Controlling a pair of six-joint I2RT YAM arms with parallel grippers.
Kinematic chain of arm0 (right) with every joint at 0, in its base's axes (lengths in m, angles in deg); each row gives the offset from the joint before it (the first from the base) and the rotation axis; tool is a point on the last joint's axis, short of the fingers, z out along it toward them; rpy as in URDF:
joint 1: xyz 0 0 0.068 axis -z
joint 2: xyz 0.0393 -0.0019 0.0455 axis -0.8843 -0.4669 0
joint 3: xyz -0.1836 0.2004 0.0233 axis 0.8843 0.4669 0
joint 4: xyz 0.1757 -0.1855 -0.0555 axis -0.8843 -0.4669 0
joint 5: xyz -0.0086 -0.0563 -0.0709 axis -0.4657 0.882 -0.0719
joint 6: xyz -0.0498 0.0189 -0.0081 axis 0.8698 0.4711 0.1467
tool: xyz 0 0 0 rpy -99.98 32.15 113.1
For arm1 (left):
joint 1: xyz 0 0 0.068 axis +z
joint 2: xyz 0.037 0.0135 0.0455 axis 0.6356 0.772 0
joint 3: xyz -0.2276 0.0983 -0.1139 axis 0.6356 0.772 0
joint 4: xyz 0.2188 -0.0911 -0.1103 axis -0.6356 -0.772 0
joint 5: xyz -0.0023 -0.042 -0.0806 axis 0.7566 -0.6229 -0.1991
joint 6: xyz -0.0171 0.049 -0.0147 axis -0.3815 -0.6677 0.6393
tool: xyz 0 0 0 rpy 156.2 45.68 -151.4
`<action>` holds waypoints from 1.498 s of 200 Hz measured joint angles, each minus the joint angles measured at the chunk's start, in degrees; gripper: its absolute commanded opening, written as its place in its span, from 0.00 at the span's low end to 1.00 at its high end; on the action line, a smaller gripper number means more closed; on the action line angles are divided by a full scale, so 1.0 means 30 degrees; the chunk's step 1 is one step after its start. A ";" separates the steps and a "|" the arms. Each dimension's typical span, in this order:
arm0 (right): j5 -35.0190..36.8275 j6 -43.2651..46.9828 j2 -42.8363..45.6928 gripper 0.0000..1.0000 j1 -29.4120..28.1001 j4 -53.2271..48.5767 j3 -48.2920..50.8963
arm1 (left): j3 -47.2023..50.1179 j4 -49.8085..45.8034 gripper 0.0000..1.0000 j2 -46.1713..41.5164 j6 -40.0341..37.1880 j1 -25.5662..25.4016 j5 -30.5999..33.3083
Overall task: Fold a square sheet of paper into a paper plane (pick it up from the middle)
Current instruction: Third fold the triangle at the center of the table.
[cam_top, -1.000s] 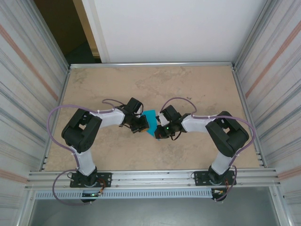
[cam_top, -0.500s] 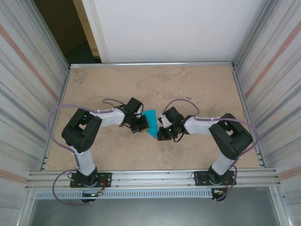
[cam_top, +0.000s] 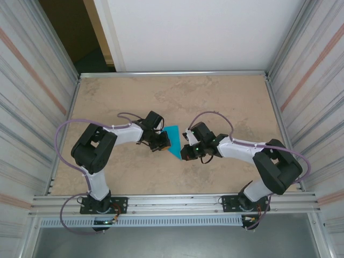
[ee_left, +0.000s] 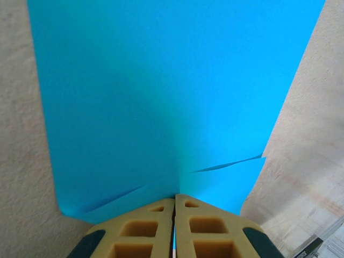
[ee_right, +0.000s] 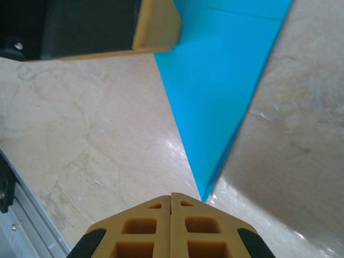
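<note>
Left wrist: left pincer [ee_left: 174, 198] closed on paper plane [ee_left: 161, 97]; right wrist: right pincer [ee_right: 171, 196] closed, empty, near its tip.

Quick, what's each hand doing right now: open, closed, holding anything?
Left hand: closed, pinching the edge of the folded paper.
Right hand: closed, holding nothing; the paper's tip lies right beside it.

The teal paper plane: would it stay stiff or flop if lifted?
Probably light and somewhat floppy: the paper plane looks like a thin folded sheet. Its creases may stiffen it slightly. The narrow tip would likely bend if pushed.
</note>
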 measured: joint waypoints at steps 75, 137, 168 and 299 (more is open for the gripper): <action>0.0029 -0.0452 -0.3789 0.01 -0.0080 0.0670 -0.2127 | -0.0087 -0.0087 0.10 0.0000 -0.0160 0.0007 0.0000; -0.0219 -0.0459 -0.4277 0.00 -0.0022 0.1049 -0.1960 | -0.0299 -0.0197 0.11 -0.0481 -0.2113 0.0058 0.0255; -0.0364 -0.0554 -0.4277 0.00 0.0066 0.1158 -0.1894 | -0.0138 0.0525 0.11 -0.1967 -0.3228 0.0146 0.0350; -0.0379 -0.0962 -0.4306 0.00 0.0087 0.1151 -0.1887 | 0.1953 0.3490 0.05 -0.1158 -0.3519 -0.1013 -0.0372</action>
